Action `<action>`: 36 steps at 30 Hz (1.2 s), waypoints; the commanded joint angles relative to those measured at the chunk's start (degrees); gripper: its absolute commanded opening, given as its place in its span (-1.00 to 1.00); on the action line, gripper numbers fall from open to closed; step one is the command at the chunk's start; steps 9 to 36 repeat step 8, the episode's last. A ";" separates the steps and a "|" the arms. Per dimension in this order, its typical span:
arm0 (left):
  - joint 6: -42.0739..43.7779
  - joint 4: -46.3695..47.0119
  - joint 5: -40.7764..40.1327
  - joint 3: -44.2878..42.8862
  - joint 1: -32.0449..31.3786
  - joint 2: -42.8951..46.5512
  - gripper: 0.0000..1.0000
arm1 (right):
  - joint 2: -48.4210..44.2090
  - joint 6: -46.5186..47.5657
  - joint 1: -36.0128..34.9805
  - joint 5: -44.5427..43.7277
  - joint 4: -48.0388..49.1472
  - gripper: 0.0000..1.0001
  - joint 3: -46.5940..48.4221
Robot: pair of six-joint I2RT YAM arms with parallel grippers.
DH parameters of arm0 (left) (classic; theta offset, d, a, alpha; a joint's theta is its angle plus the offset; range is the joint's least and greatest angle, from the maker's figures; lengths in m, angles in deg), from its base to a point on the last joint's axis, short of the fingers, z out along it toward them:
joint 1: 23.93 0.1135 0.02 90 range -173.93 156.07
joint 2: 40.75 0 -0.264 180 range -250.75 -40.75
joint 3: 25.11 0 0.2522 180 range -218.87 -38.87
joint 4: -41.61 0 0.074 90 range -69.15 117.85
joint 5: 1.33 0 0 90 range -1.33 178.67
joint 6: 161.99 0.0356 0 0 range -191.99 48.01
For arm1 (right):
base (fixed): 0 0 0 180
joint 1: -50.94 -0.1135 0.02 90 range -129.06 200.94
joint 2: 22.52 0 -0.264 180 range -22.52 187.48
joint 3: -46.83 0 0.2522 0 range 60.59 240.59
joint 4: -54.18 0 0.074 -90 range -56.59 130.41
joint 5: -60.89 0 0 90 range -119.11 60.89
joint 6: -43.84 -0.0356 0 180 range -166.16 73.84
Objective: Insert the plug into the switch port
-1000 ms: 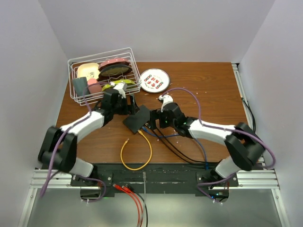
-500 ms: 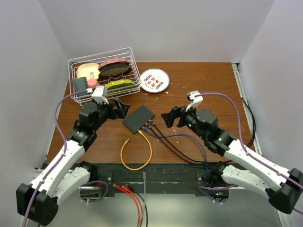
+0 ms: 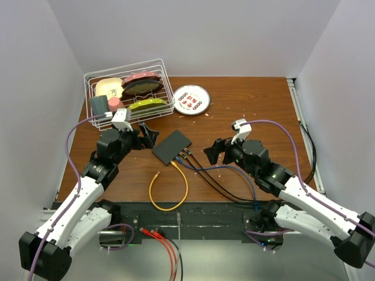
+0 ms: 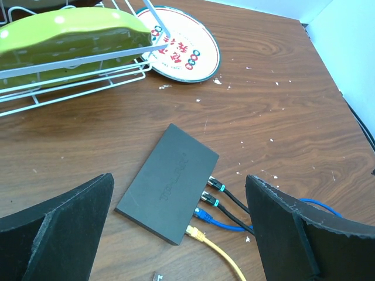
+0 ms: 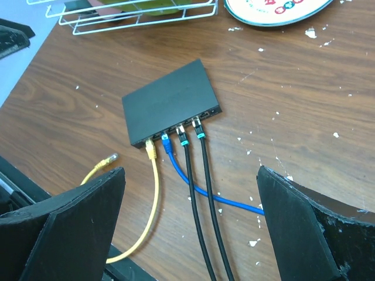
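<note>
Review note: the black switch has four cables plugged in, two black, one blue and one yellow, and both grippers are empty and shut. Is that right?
Not quite. The left gripper and right gripper are empty but open, with the jaws spread wide, as each wrist view shows. The rest holds: the switch has two black cables, one blue cable and one yellow cable plugged in.

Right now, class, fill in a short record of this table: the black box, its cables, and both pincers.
Black box: flat on the table, between the pincers
Plugged in: yellow cable, blue cable, two black cables
Loose plug: yellow cable's far end, on the table
Left pincer: open, empty
Right pincer: open, empty
Behind: wire basket, plate beside it
</note>
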 commanded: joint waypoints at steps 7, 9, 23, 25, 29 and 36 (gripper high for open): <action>2.11 0.34 -2.23 -1.08 -0.03 -0.01 1.00 | 1.09 0.83 -0.25 0.00 -0.06 0.97 3.26; 2.38 1.30 -2.50 -0.81 0.05 -0.10 1.00 | 1.10 0.48 -0.16 -2.52 -1.20 0.97 3.96; 2.38 1.30 -2.50 -0.81 0.05 -0.10 1.00 | 1.10 0.48 -0.16 -2.52 -1.20 0.97 3.96; 2.38 1.30 -2.50 -0.81 0.05 -0.10 1.00 | 1.10 0.48 -0.16 -2.52 -1.20 0.97 3.96; 2.38 1.30 -2.50 -0.81 0.05 -0.10 1.00 | 1.10 0.48 -0.16 -2.52 -1.20 0.97 3.96; 2.38 1.30 -2.50 -0.81 0.05 -0.10 1.00 | 1.10 0.48 -0.16 -2.52 -1.20 0.97 3.96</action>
